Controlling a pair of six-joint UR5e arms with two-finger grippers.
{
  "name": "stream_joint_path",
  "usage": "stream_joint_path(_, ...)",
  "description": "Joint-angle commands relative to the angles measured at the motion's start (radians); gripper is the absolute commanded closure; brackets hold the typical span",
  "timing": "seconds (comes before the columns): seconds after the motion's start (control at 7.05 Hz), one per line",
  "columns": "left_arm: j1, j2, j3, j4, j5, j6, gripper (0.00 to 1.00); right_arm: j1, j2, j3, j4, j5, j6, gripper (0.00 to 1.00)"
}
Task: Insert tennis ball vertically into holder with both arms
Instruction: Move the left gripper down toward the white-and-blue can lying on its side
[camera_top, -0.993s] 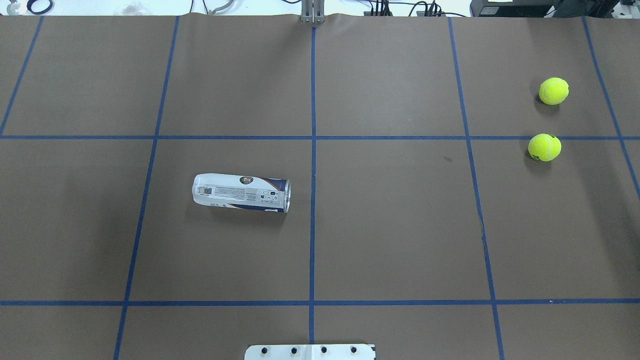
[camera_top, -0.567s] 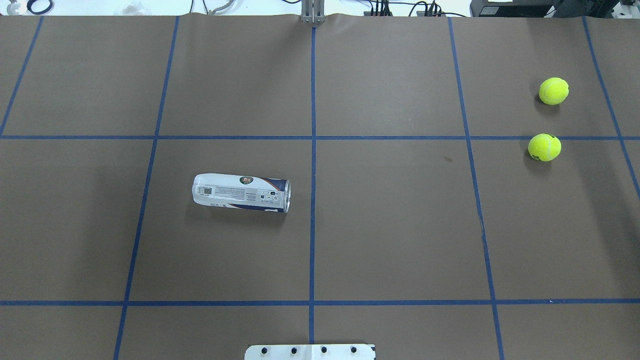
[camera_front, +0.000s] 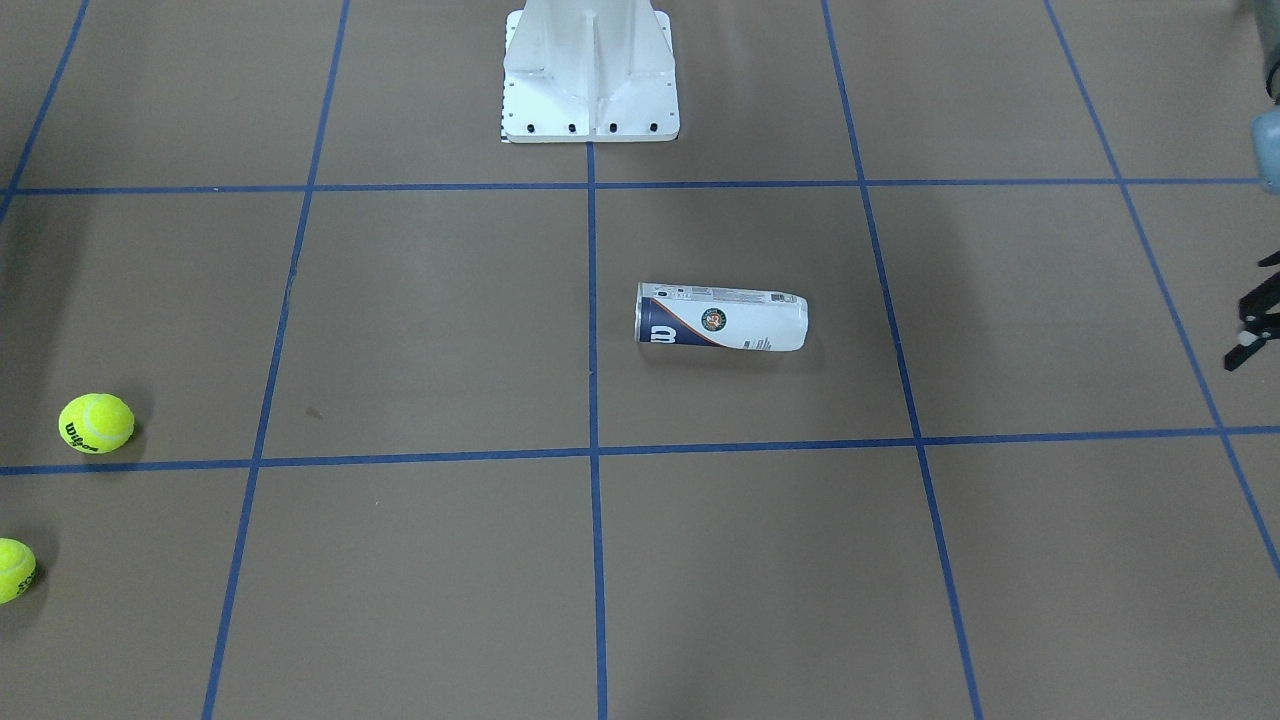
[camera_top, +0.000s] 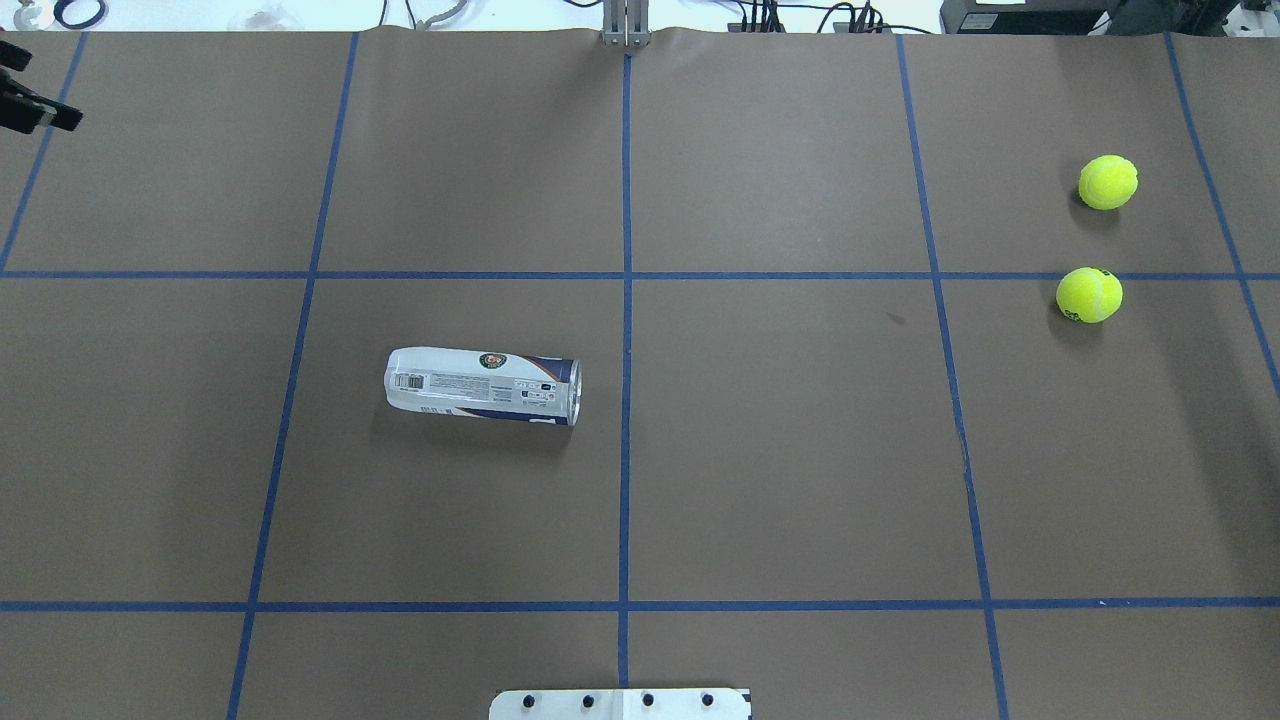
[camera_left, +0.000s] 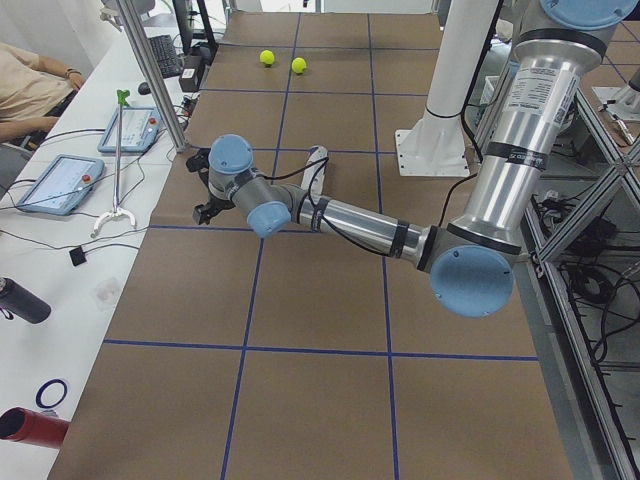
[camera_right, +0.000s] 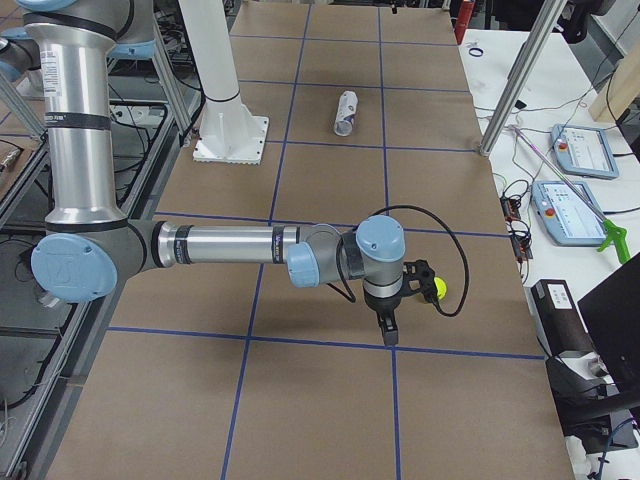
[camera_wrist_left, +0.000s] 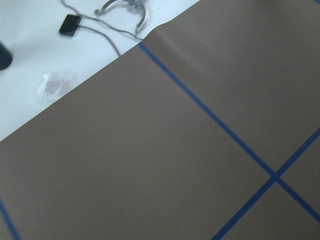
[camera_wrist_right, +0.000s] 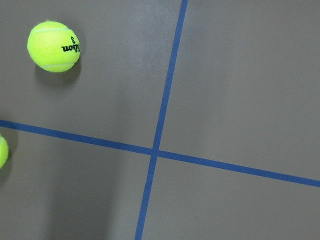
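Clear plastic navy-and-white-labelled tube (camera_top: 482, 385) lies sideways, far from my left pincer (camera_top: 25, 90), now open | right pincer (camera_right: 405, 298): open

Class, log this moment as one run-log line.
holder: lying flat, untouched | tennis balls: loose | left tool: far from holder | right tool: near ball

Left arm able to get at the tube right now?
Probably yes: the tube lies on its side in the open, nothing between it and the left gripper at the far left edge.
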Motion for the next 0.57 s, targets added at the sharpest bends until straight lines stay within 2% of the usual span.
stream_joint_path(0.0, 0.099, -0.116, 0.004, -0.020, 0.000, -0.005, 0.01, 0.000, 0.000, 0.000, 0.001, 0.002, 0.000, 0.00)
stream_joint_path(0.43, 0.241, -0.217, 0.005, -0.030, 0.001, 0.013, 0.01, 0.000, 0.000, 0.003, -0.001, 0.003, 0.002, 0.00)
